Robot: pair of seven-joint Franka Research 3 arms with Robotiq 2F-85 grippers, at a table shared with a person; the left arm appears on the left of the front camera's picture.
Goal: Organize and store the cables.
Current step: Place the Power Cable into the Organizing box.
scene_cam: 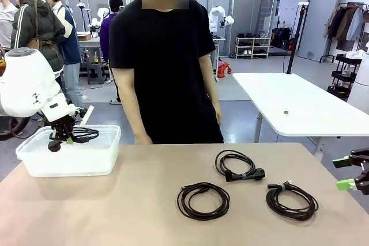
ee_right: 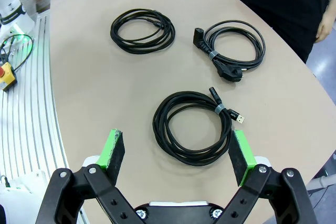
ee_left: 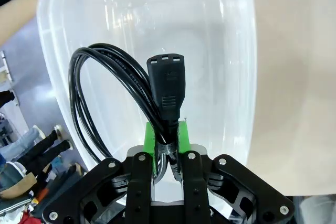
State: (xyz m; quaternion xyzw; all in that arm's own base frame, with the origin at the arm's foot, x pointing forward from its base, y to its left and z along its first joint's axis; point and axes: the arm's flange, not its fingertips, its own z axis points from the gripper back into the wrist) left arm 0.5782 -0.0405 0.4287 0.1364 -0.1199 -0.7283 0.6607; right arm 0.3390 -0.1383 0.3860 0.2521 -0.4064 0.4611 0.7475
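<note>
Right pincer clipped by the front-view edge, wide open, empty; left pincer pinches one cable over the bin, three more cables on desk right of bin.

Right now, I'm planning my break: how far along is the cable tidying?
Done: nothing lies in the clear bin yet. In hand: the left gripper holds a coiled cable over it. Left: three cables on the table; the open right gripper hovers near one.
</note>
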